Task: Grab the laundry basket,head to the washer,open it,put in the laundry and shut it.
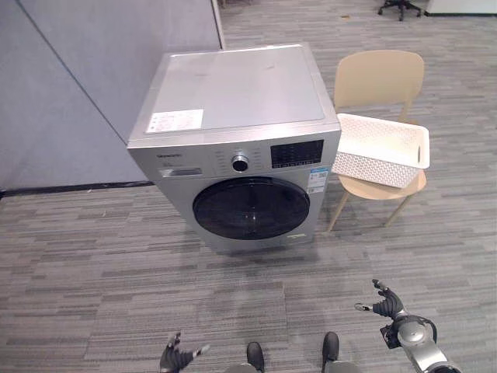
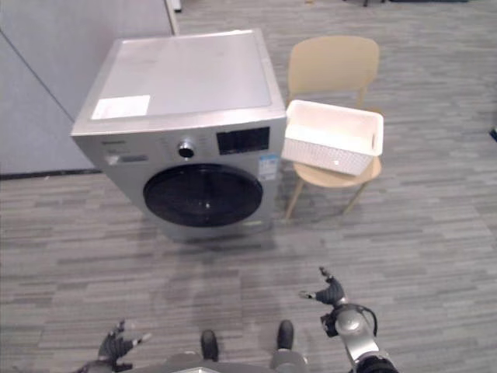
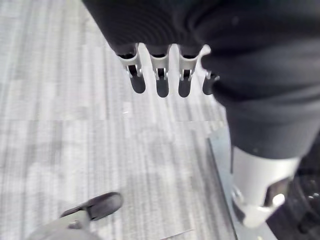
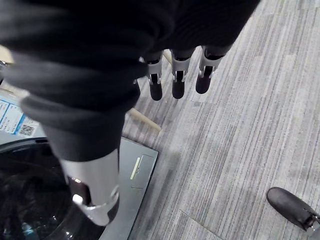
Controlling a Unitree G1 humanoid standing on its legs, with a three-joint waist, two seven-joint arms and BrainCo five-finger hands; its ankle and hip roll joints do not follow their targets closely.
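I see the white lattice-walled laundry basket sitting on a tan chair just right of the silver washer, its round dark door closed, while my left hand and right hand hang low, fingers relaxed, holding nothing.

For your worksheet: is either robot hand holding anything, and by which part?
Nothing is held. The left hand and right hand are open over the floor.

Silver brushed-metal washer w/ glossy dark glass door; white perforated plastic basket sitting on matt beige chair; grey carpet looking rough.
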